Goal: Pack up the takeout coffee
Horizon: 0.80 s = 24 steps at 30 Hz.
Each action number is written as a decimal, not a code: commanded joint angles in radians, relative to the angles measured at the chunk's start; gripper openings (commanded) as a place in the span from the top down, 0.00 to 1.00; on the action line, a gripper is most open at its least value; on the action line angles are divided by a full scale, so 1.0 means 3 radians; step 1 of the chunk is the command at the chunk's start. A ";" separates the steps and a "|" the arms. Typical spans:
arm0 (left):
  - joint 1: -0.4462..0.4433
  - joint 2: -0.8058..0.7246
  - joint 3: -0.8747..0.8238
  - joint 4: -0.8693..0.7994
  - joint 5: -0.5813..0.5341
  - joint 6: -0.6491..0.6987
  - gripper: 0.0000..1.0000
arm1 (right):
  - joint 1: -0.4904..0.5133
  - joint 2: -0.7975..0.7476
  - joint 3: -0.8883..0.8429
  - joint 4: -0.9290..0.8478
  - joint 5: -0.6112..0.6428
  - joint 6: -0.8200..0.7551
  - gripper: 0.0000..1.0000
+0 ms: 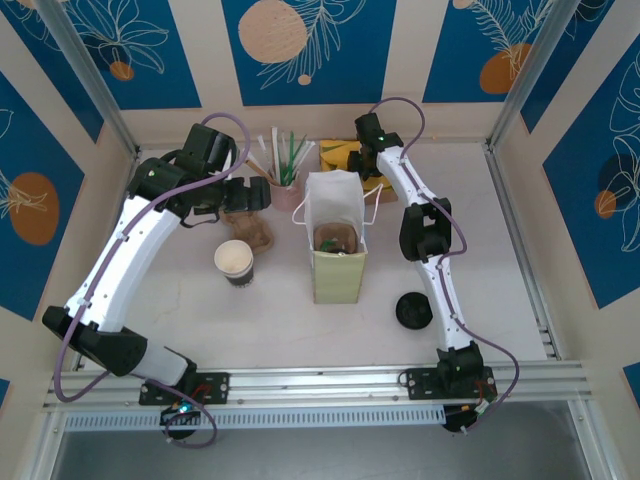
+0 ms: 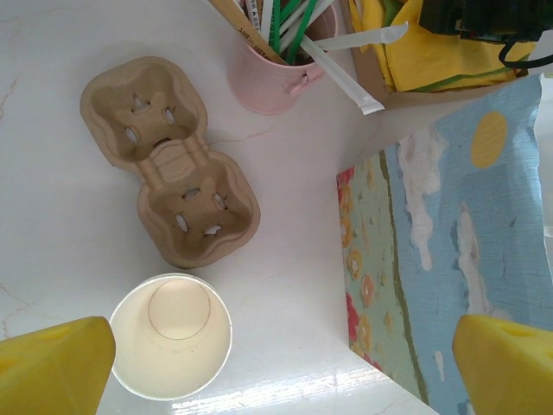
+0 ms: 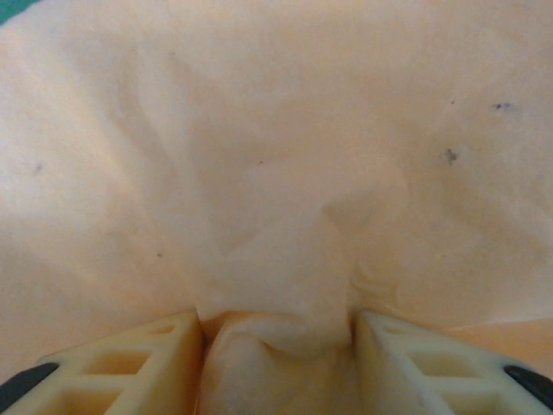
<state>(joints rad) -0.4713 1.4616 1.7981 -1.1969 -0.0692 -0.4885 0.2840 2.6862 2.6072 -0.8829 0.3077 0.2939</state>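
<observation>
Table (image 1: 180,300): pale, bare at lower left of the top view; carries everything below.
Paper bag (image 1: 336,270): upright at frame centre, mouth open, white handles splayed; something brownish inside, not identifiable.
Cup carrier (image 2: 168,160): brown moulded pulp, two wells, upper left of the left wrist view; empty, just above the cup.
Yellow napkin stack (image 1: 330,152): top centre of the overhead view, behind the bag.
Pink cup of straws (image 2: 268,82): top centre of the left wrist view, between carrier and napkins.
Left gripper (image 2: 285,367): released, spread wide, hovering above cup and carrier, touching neither.
Right gripper (image 3: 276,333): closing on a puckered fold of napkin, paper bunched against both fingers.
Coffee cup (image 1: 234,262): left of the bag, upright, uncovered, pale inside showing.
Black lid (image 1: 414,311): flat at lower right of the overhead view, well apart from the cup, across the bag.
Step in hand, as judged: taking a napkin for the bag.
Doing it well: hold the pinch firm, lift straight and slowly so a single sheet peels off, clear the handles, let go over the open mouth.
Left to do, likely: lidding and packing the cup.
</observation>
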 commanded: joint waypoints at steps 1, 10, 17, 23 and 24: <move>0.0048 -0.0008 0.0073 -0.0045 0.0080 0.0054 0.00 | 0.0015 -0.0126 0.0027 -0.0161 -0.0065 -0.0003 0.54; 0.0047 -0.0040 0.0045 -0.0050 0.0084 0.0055 0.00 | 0.0002 -0.0245 0.0030 -0.0172 -0.0074 0.0009 0.62; 0.0050 -0.0055 0.0018 -0.0040 0.0098 0.0047 0.00 | -0.0009 -0.0307 0.0031 -0.0176 -0.0088 0.0003 0.80; 0.0052 -0.0057 0.0014 -0.0040 0.0098 0.0053 0.00 | -0.0022 -0.0324 0.0025 -0.0207 -0.0090 0.0016 1.00; 0.0050 -0.0058 0.0014 -0.0035 0.0098 0.0054 0.00 | -0.0022 -0.0336 0.0026 -0.0208 -0.0090 0.0022 1.00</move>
<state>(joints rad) -0.4709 1.4616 1.7981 -1.1965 -0.0559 -0.4885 0.2821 2.6419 2.6072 -0.9180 0.3027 0.2974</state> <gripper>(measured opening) 0.998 0.053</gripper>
